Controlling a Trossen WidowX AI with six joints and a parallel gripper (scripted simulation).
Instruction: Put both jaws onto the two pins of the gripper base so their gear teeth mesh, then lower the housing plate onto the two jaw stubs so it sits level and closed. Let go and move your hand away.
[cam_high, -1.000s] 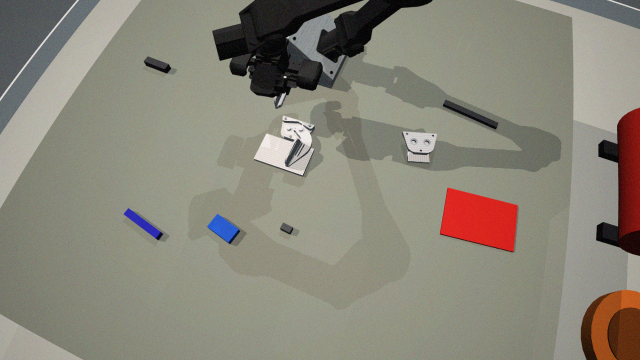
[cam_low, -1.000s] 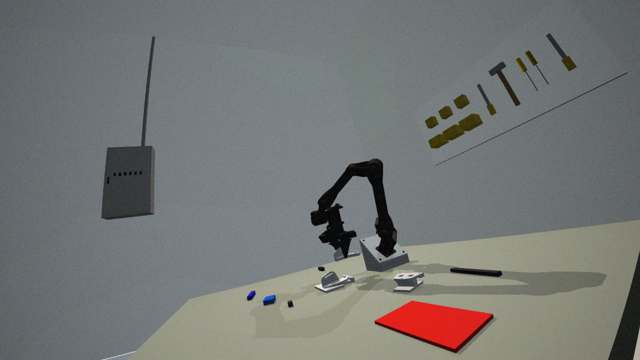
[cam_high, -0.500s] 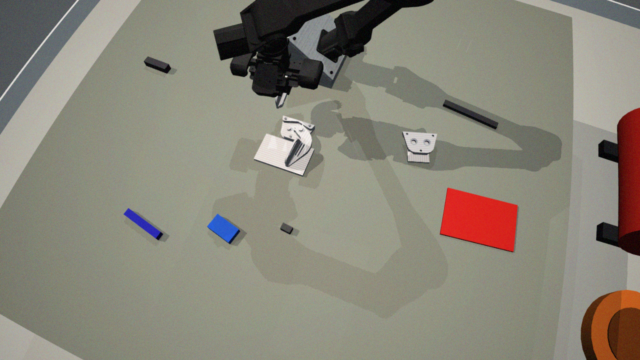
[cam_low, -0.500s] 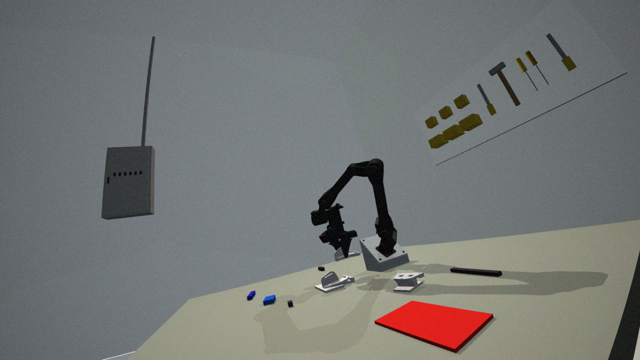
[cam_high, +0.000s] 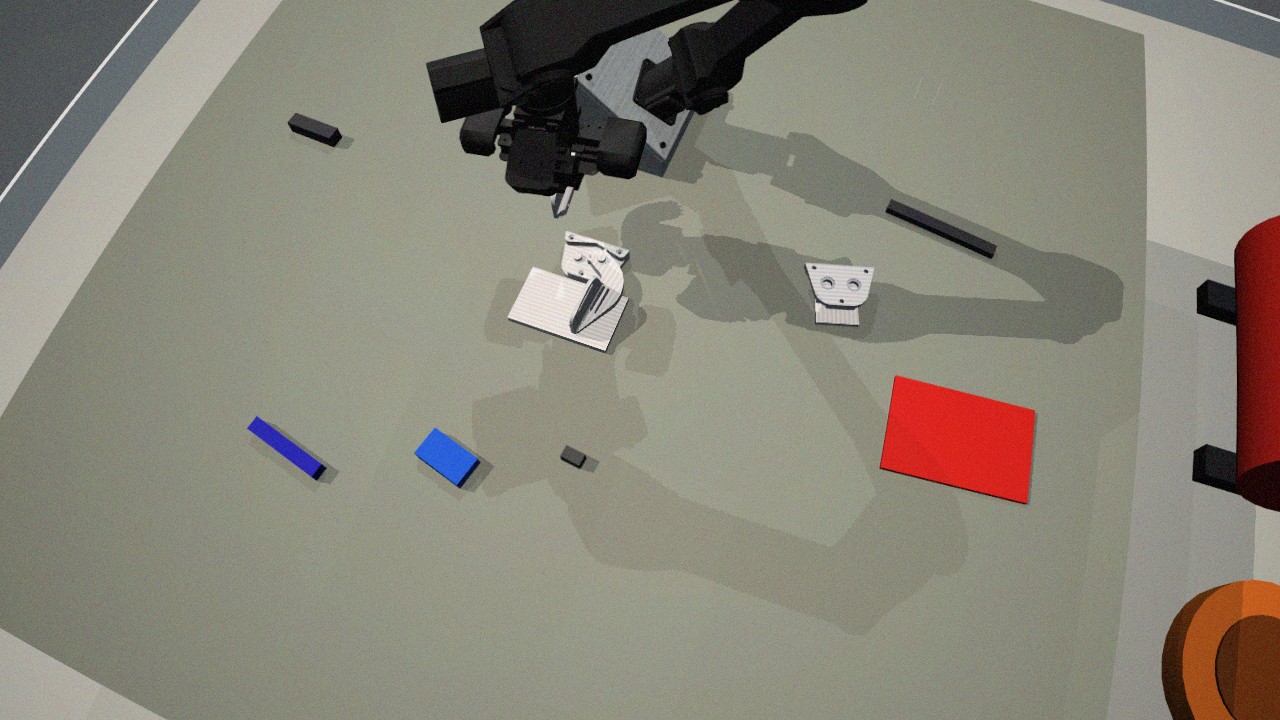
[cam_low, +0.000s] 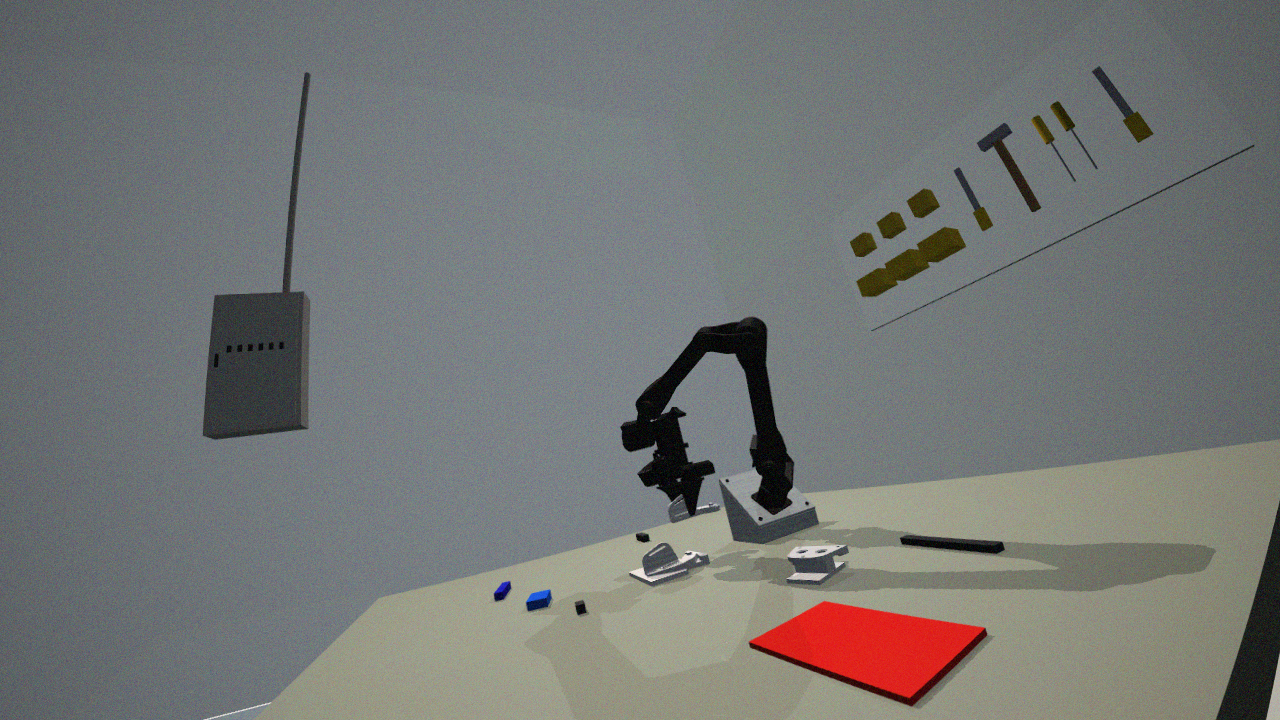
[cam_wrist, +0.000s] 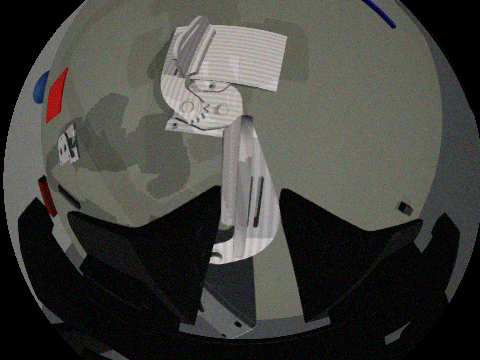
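The gripper (cam_high: 559, 186) (cam_low: 691, 508) (cam_wrist: 251, 194) is closed partway around a white gripper jaw (cam_high: 562, 203) (cam_low: 677, 510) (cam_wrist: 237, 170), held raised above the table. Just ahead of the hand and lower down is the gripper base (cam_high: 546, 300) (cam_low: 657, 576) (cam_wrist: 245, 55), with its rectangular foot on the table. The other jaw (cam_high: 613, 282) (cam_low: 660, 558) (cam_wrist: 172, 90) lies on the base, its toothed end around one pin; the second pin (cam_wrist: 221, 109) has no jaw on it. Behind the hand stands the arm's slanted grey mount (cam_high: 626, 67) (cam_low: 741, 510). Well to the hand's left, the two-holed housing plate (cam_high: 839, 282) (cam_low: 816, 553) (cam_wrist: 63, 147) sits on a small white stand (cam_high: 836, 315) (cam_low: 812, 578), apart from the base. A small dark block (cam_high: 572, 456) (cam_low: 580, 607) lies farther ahead; a light blue block (cam_high: 446, 456) (cam_low: 538, 600) and a dark blue bar (cam_high: 284, 445) (cam_low: 502, 591) (cam_wrist: 382, 14) are ahead to the right. A red panel (cam_high: 957, 438) (cam_low: 868, 650) (cam_wrist: 57, 96) lies flat, far ahead to the left. Farthest off, a hammer (cam_low: 1017, 170) shows on the wall.
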